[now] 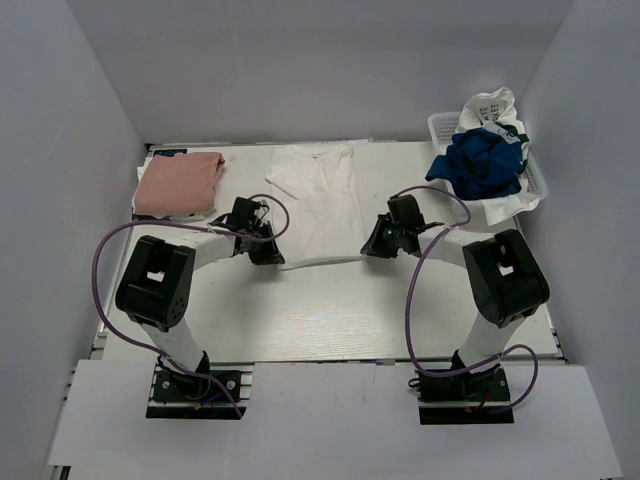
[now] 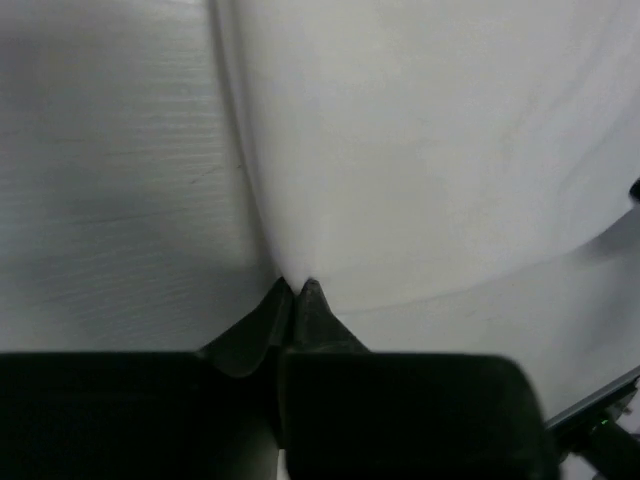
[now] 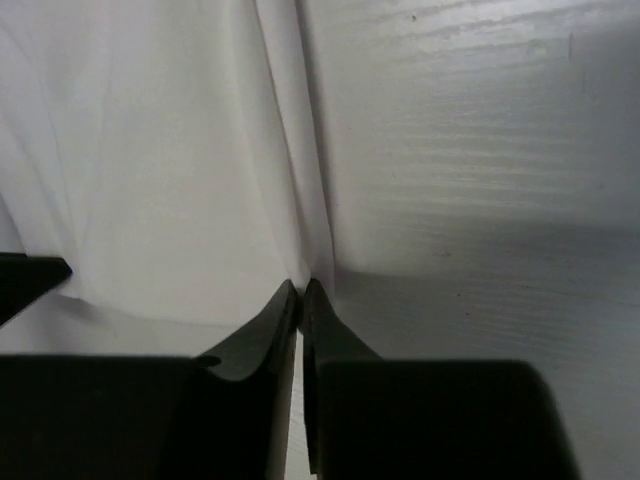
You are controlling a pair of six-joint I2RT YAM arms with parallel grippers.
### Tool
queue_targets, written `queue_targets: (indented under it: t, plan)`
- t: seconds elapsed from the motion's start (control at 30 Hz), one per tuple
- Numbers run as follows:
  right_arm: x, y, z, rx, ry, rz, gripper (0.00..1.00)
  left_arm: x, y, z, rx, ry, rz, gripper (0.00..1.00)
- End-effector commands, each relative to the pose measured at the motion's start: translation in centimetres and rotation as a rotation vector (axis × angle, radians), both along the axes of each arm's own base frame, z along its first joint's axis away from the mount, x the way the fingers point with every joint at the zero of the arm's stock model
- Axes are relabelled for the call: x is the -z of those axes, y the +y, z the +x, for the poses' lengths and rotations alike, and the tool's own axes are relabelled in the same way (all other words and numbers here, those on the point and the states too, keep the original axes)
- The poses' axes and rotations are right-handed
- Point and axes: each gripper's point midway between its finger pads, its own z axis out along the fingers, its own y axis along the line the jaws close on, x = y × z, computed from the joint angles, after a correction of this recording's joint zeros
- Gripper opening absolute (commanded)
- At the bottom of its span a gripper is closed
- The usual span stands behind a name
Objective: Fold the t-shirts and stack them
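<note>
Tabletop (image 1: 330, 320) of pale, whitewashed wood grain forms the floor of a small booth. Plain light-grey walls (image 1: 320, 70) close it in on the left, the right and the far side. The lighting is soft and even, with a faint shadow under each arm.

A white t-shirt (image 1: 318, 205) lies flat in the middle of the surface, its collar end toward the far wall and its near hem running between the two arms. The left gripper (image 2: 293, 288) sits at the near-left corner of this shirt. In its wrist view the dark fingers are pressed together, with the cloth's edge pinched between their tips. The right gripper (image 3: 301, 288) mirrors it at the near-right corner, its fingers likewise clamped on a fold of the white fabric where it meets the bare wood.

A salmon-pink t-shirt (image 1: 178, 185) rests folded at the far-left corner, well apart from the white one. At the far-right corner stands a white plastic basket (image 1: 538, 185) holding a crumpled blue t-shirt (image 1: 478, 165), with a white-and-green t-shirt (image 1: 497, 110) bunched behind and beneath it. Purple cables (image 1: 411, 310) loop from each arm down to its base at the near edge.
</note>
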Motion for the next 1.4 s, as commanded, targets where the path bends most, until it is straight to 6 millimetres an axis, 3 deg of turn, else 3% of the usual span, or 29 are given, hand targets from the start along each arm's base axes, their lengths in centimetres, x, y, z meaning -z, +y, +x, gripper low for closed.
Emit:
queue_targets:
  t: [0.0,0.03,0.17,0.2,0.23,0.27,0.33,0.5,0.53,0.67,0.8,0.83,0.9,0.93,1.03,1.1,1.13,1.17,1.2,1.27,1.33,1.37]
  plan:
    - [0.2,0.4,-1.4,-0.010,0.026,0.057,0.04,-0.6,0.1,-0.3,0.008,-0.030,0.000,0.00]
    - [-0.1,0.3,-1.4,-0.005,0.015,0.057,0.00,-0.4,0.3,-0.7,0.008,-0.024,0.002,0.00]
    - [-0.2,-1.0,-2.7,0.005,0.009,0.013,0.00,-1.2,0.6,-1.6,0.008,-0.059,-0.010,0.00]
    - [-1.0,-1.0,-2.9,-0.004,-0.012,0.015,0.00,-1.5,0.5,-2.1,0.015,-0.062,-0.022,0.00]
    - [-1.9,-1.0,-4.0,-0.036,-0.026,0.031,0.00,-2.0,0.3,-3.0,0.033,-0.070,-0.038,0.00]
    - [-1.0,-1.3,-5.2,-0.043,0.018,0.017,0.00,-2.5,0.2,-3.5,0.042,-0.076,-0.054,0.00]
    - [-2.4,-1.6,-6.9,-0.081,-0.004,0.015,0.00,-3.5,-0.4,-4.7,0.066,-0.088,-0.093,0.00]
    - [-5.2,-3.1,-11.3,-0.132,-0.035,-0.027,0.00,-8.4,-1.1,-8.1,0.100,-0.157,-0.179,0.00]
    - [-6.6,-2.9,-11.6,-0.137,-0.074,-0.005,0.00,-10.6,-1.2,-8.5,0.113,-0.222,-0.204,0.00]
    - [-10.1,-2.5,-12.5,-0.157,-0.159,0.041,0.00,-14.1,-1.0,-10.0,0.102,-0.287,-0.256,0.00]
    - [-14.7,-2.4,-10.9,-0.129,-0.277,0.060,0.00,-17.5,-1.4,-9.2,0.090,-0.371,-0.305,0.00]
    - [-15.2,-2.8,-10.0,-0.093,-0.303,0.044,0.00,-18.6,-1.2,-8.1,0.061,-0.409,-0.290,0.00]
    - [-17.0,-2.5,-8.8,-0.073,-0.343,0.056,0.00,-18.5,-0.9,-6.7,0.030,-0.415,-0.249,0.00]
    - [-18.0,-2.1,-7.8,-0.064,-0.378,0.068,0.00,-19.3,-1.0,-6.0,0.022,-0.431,-0.246,0.00]
    - [-18.9,-1.2,-5.8,-0.053,-0.390,0.076,0.00,-20.2,-0.9,-3.6,-0.008,-0.463,-0.223,0.00]
    - [-18.3,-0.9,-4.3,-0.040,-0.372,0.060,0.00,-18.9,-0.6,-1.6,-0.050,-0.431,-0.174,0.00]
    - [-18.8,-0.6,-3.0,-0.034,-0.375,0.058,0.00,-19.7,-0.7,-0.7,-0.061,-0.434,-0.165,0.00]
    - [-18.3,-0.5,-1.9,-0.024,-0.369,0.042,0.00,-18.3,-0.7,0.4,-0.071,-0.402,-0.124,0.00]
    - [-18.9,-0.7,-0.9,-0.008,-0.388,0.040,0.00,-19.1,-0.1,1.8,-0.108,-0.424,-0.101,0.00]
    - [-18.6,-0.6,1.7,0.000,-0.402,0.025,0.00,-18.9,0.2,3.1,-0.132,-0.431,-0.064,0.00]
    - [-20.3,0.0,4.0,0.007,-0.437,0.034,0.00,-19.1,1.0,5.4,-0.187,-0.448,-0.030,0.00]
    - [-19.5,0.1,5.5,0.007,-0.417,0.025,0.00,-19.1,1.1,6.0,-0.198,-0.450,-0.019,0.00]
